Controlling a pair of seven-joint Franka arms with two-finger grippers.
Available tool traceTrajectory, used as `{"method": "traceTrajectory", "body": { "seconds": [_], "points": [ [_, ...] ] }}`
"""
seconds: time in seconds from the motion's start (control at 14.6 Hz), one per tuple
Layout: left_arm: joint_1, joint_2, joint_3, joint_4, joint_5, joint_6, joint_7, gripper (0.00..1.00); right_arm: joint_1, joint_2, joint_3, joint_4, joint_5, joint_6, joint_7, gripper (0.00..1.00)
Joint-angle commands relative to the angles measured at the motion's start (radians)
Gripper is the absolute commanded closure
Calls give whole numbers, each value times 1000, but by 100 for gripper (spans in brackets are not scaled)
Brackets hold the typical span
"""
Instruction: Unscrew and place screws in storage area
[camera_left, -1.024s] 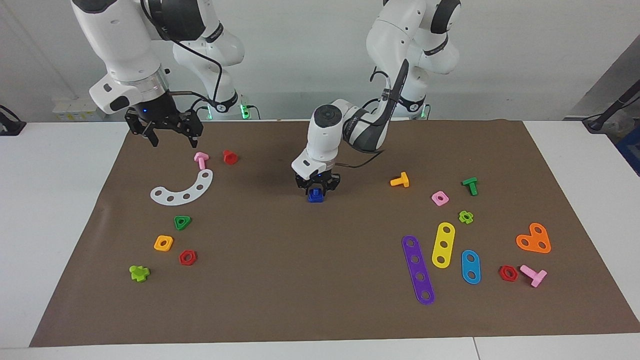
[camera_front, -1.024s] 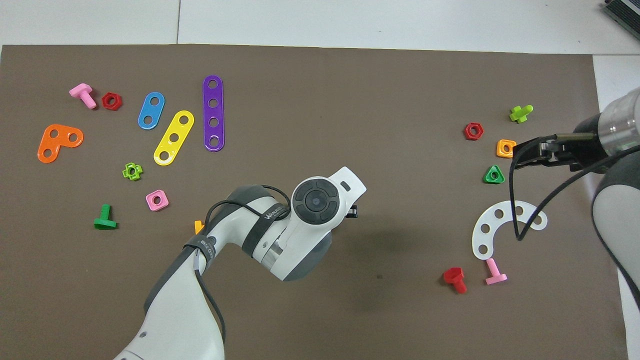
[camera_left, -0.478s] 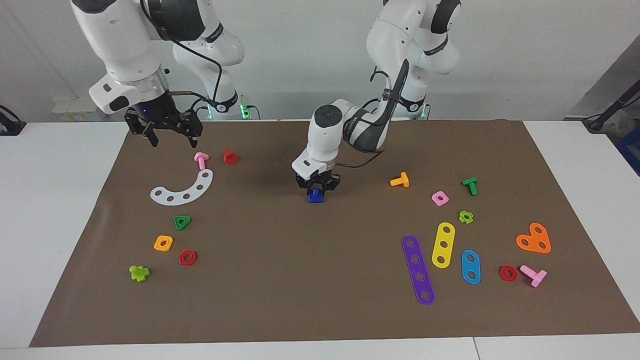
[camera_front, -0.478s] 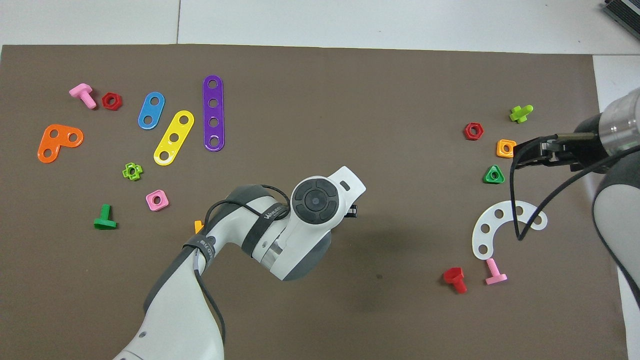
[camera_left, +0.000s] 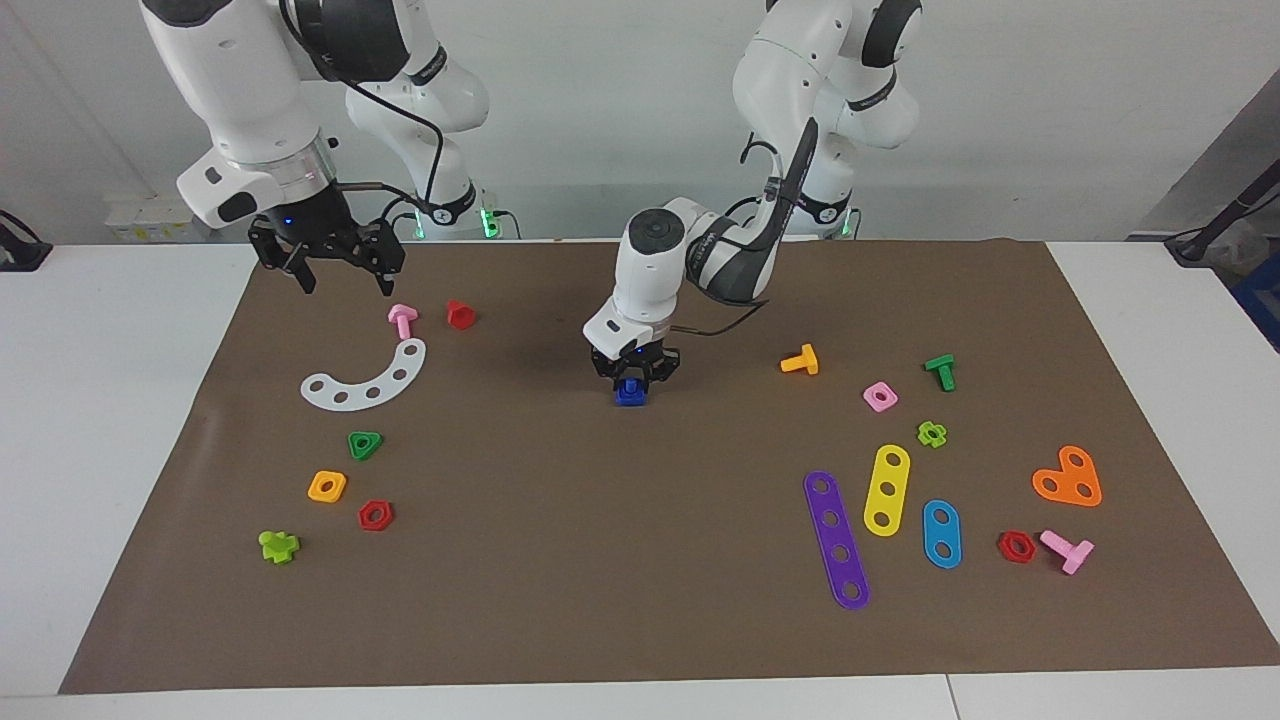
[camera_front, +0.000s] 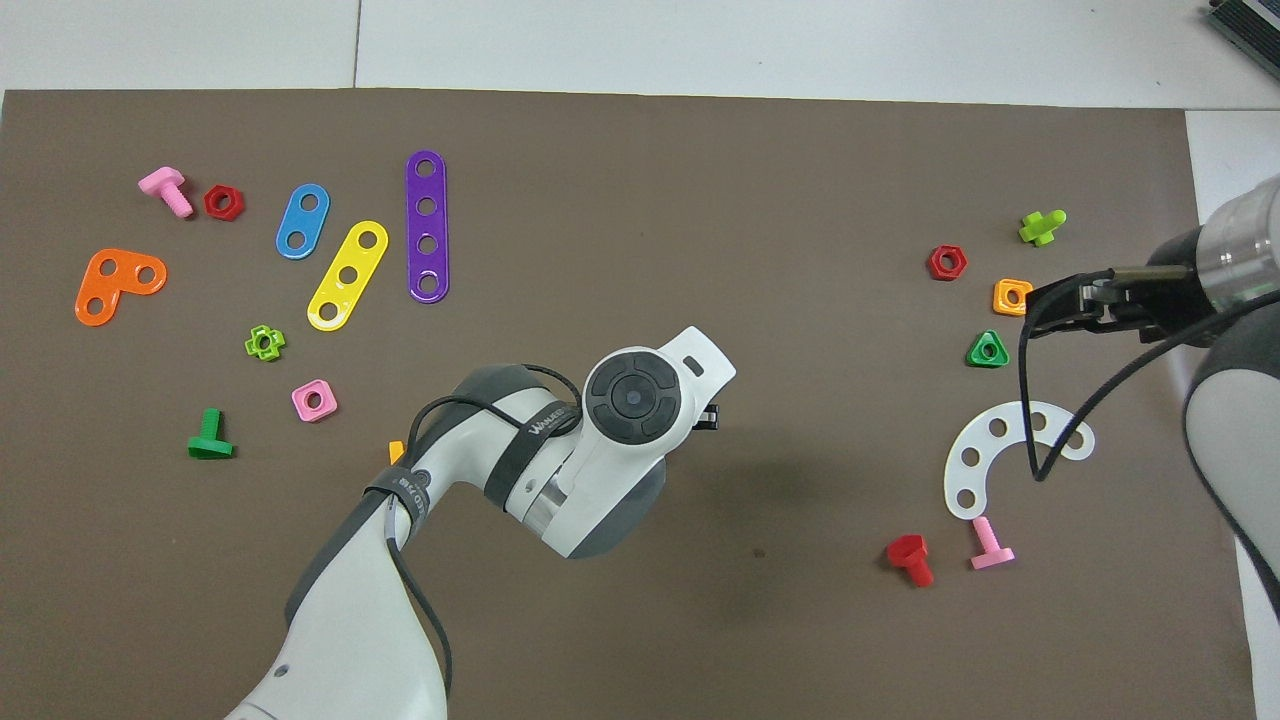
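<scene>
With the left claw (camera_left: 632, 376) pinching the blue screw (camera_left: 630, 385) that is standing in its blue nut (camera_left: 630, 397) mid-worktop, it is best twisting squarely and lifting gently, while the right claw (camera_left: 340, 278) is waiting spread wide.

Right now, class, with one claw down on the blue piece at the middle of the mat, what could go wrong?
1. The left claw grips only the top of the blue bolt; it might slip while twisting.
2. The square base under it could turn too, so nothing unscrews.
3. The left arm hides the bolt from overhead.
The right claw waits above the mat.
</scene>
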Motion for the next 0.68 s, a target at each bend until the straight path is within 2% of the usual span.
{"method": "traceTrajectory", "body": {
  "seconds": [0.0, 0.34, 0.41, 0.55, 0.61],
  "points": [
    [-13, -5, 13, 56, -17, -84, -15, 80, -5, -14, 3, -12, 18, -6, -21, 0],
    [2, 10, 15, 184, -19, -251, -20, 81, 2, -17, 11, -20, 18, 1, -15, 0],
    [14, 10, 18, 202, -34, -276, -19, 87, 13, -17, 11, -21, 18, 4, -15, 0],
    [83, 6, 18, 222, -95, -285, -17, 89, 39, -20, 11, -35, 18, 26, -11, 0],
    [106, 0, 18, 222, -101, -288, -12, 91, 53, -39, 11, -76, 18, 65, -11, 0]
  ]
}}
